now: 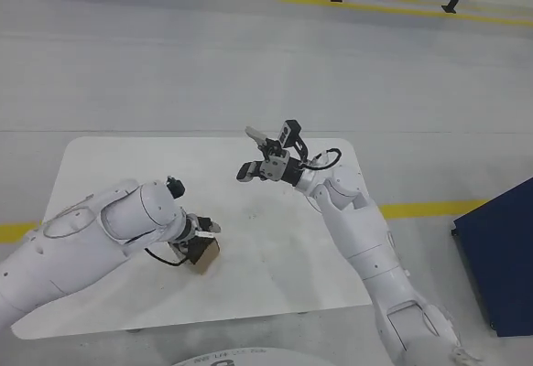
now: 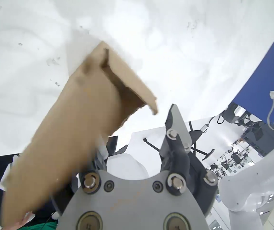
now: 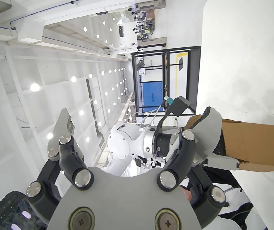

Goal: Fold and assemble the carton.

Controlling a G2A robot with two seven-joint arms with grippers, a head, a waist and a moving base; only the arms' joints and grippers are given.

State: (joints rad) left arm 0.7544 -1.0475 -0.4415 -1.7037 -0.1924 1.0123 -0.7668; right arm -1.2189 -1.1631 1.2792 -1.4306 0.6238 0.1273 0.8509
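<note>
- A white table (image 1: 285,265) is seen; a blue board (image 1: 516,247) is stood on the floor off its right side, and a yellow line (image 1: 431,209) is painted across the floor
- The brown carton (image 1: 204,254) is laid on the table near the front edge, on the left half, well apart from the right pincer (image 1: 253,154)
- The left pincer (image 1: 204,229) is set right at the carton, and from the top part of the carton is hidden under the left arm
- In the left wrist view one side of the left pincer is covered by the carton; the other finger (image 2: 175,125) is left bare, with a small gap between it and a carton flap (image 2: 151,104), so this pincer looks open and nothing is squeezed in it
- The right pincer is seen over the far part of the table, opened wide, with nothing held in it
- The carton's long side is set slantwise across the covered side of the left pincer, and an open side is turned toward the bare finger
- The dark inside of the carton is shown in the left wrist view; in the right wrist view a plain shut side is seen flat on the table, and the end next to the left arm is covered by the right pincer's own finger (image 3: 211,130)
</note>
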